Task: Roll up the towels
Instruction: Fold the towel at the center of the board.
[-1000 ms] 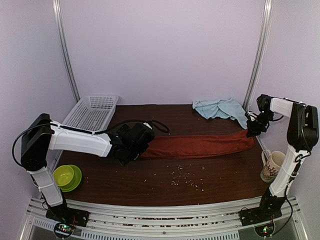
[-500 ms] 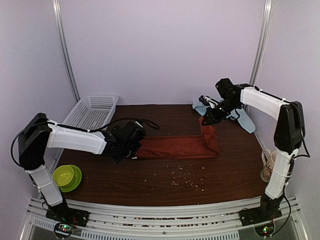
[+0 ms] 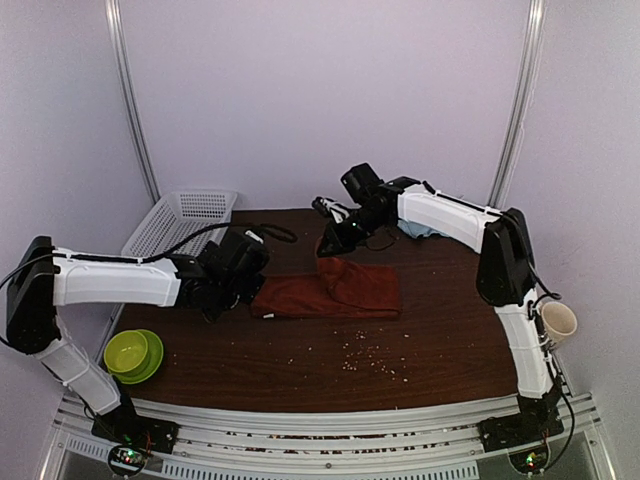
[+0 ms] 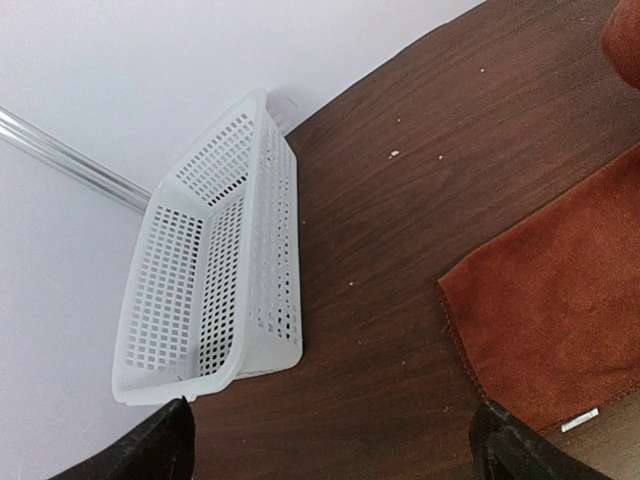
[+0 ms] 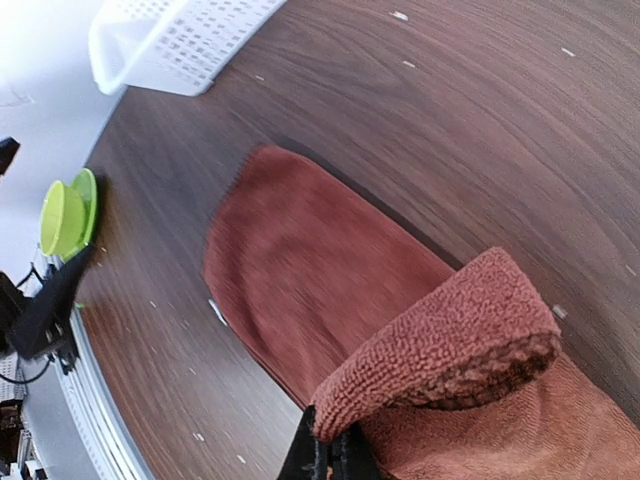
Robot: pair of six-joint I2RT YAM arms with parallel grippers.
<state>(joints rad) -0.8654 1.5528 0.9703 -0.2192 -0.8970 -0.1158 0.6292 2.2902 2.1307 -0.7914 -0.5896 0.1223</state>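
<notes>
The rust-red towel (image 3: pixel 345 292) lies across the middle of the table, its right end lifted and doubled over to the left. My right gripper (image 3: pixel 333 243) is shut on that raised end; in the right wrist view the gripper (image 5: pixel 330 458) pinches the towel's thick edge (image 5: pixel 440 350) above the flat part (image 5: pixel 300 270). My left gripper (image 3: pixel 238 285) is open at the towel's left end. In the left wrist view that gripper (image 4: pixel 335 450) stands over bare wood with the towel's corner (image 4: pixel 560 310) beside its right finger (image 4: pixel 510 452). The light-blue towel (image 3: pixel 425 233) is mostly hidden behind my right arm.
A white perforated basket (image 3: pixel 180 225) stands at the back left and also shows in the left wrist view (image 4: pixel 210 270). A green bowl (image 3: pixel 135 352) sits at the front left, a mug (image 3: pixel 556 321) at the right edge. Crumbs (image 3: pixel 370 358) lie in front of the towel.
My right gripper has carried the red towel's right end up and far to the left, folding it over itself. My left gripper has shifted a little left. The blue towel is now mostly covered.
</notes>
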